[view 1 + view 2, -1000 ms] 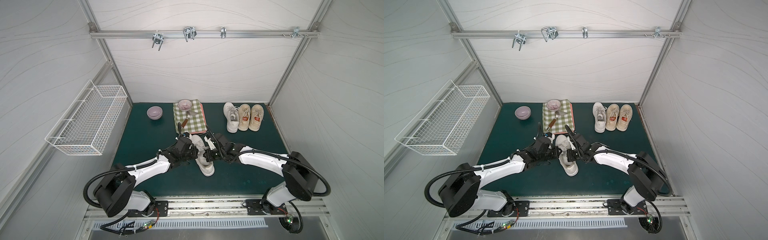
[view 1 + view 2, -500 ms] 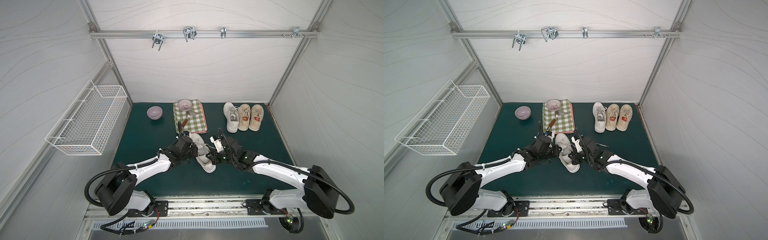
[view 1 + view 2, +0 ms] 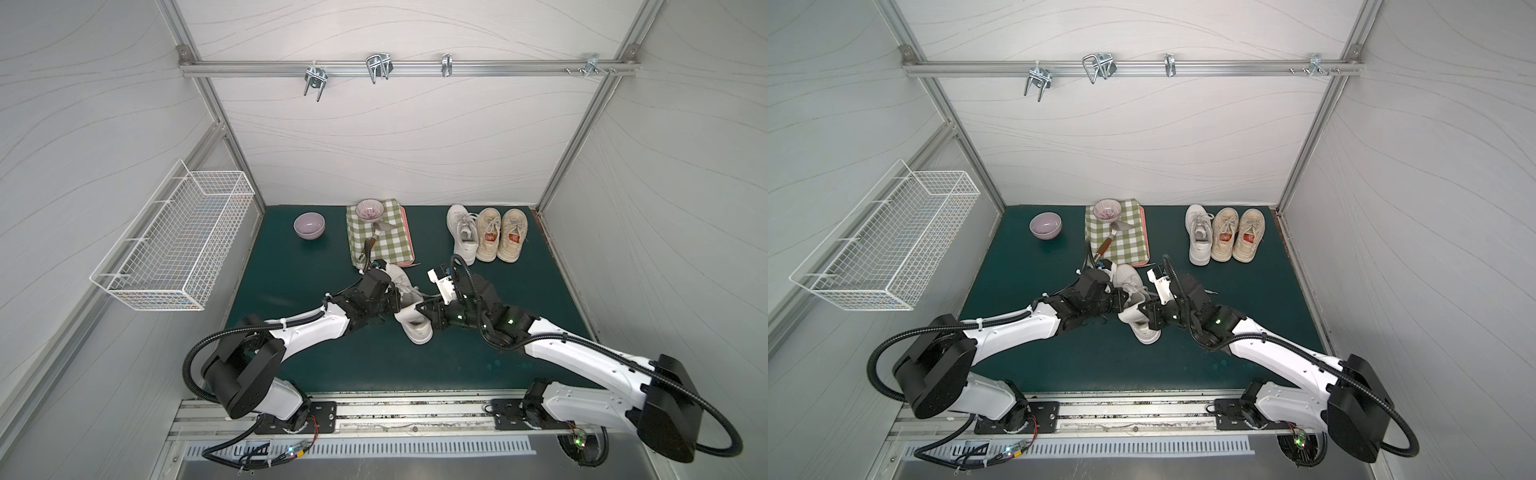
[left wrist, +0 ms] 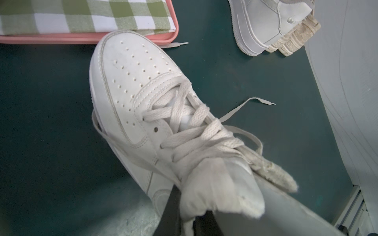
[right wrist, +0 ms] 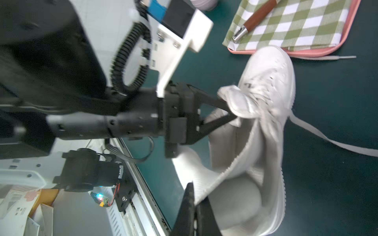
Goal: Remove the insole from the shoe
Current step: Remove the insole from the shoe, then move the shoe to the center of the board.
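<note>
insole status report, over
Left gripper shut on white sneaker's tongue. Right gripper shut on insole, heel end lifted out, rest inside sneaker. Loose lace alongside, tray at toe; neither seems to block.

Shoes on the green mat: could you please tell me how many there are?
4. One white sneaker lies mid-mat; three stand in a row back right: a white shoe and two beige shoes. None seems hidden.
</note>
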Action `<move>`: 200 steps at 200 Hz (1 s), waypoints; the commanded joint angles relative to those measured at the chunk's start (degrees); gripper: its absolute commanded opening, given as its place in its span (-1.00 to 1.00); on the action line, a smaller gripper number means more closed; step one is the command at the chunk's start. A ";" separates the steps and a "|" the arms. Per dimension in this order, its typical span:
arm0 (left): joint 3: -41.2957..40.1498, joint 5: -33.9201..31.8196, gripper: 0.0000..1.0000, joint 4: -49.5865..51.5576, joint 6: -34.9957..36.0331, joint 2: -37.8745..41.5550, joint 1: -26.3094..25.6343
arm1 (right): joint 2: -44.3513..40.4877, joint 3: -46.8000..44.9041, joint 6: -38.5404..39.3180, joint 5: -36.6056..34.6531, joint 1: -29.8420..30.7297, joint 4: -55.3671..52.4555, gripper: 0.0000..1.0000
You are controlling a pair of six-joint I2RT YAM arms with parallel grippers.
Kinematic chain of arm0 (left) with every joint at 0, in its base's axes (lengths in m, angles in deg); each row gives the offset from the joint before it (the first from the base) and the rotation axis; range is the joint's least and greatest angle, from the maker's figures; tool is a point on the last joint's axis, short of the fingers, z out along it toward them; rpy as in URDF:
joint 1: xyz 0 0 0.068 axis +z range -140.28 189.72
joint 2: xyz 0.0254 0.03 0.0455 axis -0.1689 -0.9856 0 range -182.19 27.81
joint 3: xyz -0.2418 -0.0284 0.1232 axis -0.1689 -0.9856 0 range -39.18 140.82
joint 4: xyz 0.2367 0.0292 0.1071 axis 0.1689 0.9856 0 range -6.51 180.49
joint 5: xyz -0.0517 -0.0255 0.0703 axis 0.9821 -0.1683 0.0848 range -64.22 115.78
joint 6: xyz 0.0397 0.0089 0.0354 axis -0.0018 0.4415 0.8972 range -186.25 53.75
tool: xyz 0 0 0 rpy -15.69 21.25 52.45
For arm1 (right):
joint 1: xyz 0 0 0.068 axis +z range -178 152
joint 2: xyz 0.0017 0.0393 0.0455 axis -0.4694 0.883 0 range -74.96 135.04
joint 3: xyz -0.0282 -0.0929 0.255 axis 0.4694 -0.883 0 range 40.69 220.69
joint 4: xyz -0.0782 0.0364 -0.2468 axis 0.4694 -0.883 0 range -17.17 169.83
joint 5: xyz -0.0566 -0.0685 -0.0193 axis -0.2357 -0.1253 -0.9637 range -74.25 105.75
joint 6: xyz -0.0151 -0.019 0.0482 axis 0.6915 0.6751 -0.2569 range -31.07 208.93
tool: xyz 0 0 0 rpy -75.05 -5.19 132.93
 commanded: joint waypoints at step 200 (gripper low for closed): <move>-6.73 1.42 -1.00 15.90 0.50 11.57 -1.92 | -16.21 1.11 0.54 -9.59 -7.01 -18.76 -1.00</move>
